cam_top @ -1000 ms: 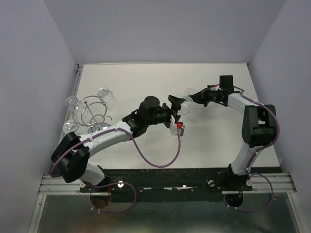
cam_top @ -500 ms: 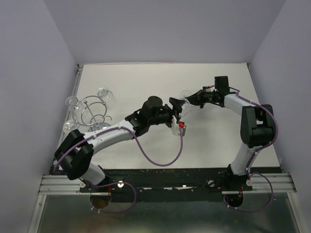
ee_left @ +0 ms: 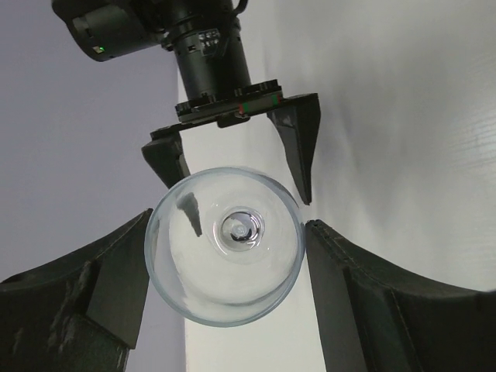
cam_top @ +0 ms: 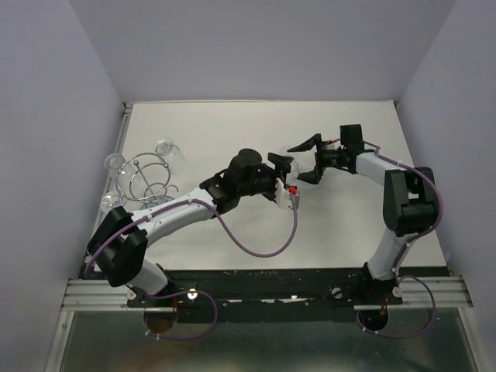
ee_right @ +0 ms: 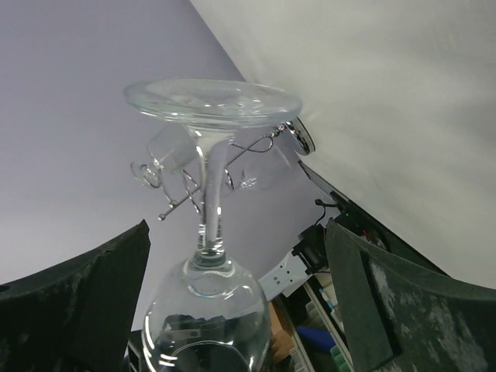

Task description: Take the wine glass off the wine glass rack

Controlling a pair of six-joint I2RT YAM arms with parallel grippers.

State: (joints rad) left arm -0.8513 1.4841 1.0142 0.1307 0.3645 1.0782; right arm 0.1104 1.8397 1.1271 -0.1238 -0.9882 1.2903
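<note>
The clear wine glass (cam_top: 293, 169) hangs above the middle of the table, away from the chrome wine glass rack (cam_top: 147, 182) at the far left. My left gripper (cam_top: 285, 178) is shut on its bowl. In the left wrist view the bowl's rim (ee_left: 225, 256) faces the camera, and both fingers (ee_left: 116, 287) touch its sides. My right gripper (cam_top: 307, 160) stands open just beyond it. In the right wrist view the glass's stem (ee_right: 209, 194) and foot (ee_right: 213, 101) rise between the wide fingers (ee_right: 387, 310), which do not touch them.
Three more glasses hang on the rack, one (cam_top: 164, 147) at its back, one (cam_top: 114, 163) at its left and one (cam_top: 112, 200) at its front. Grey walls enclose the table on three sides. The arms' base rail (cam_top: 263, 287) runs along the near edge.
My right gripper has opened and let go of the glass. My left gripper has closed on the bowl. My right arm drifted slightly left.
</note>
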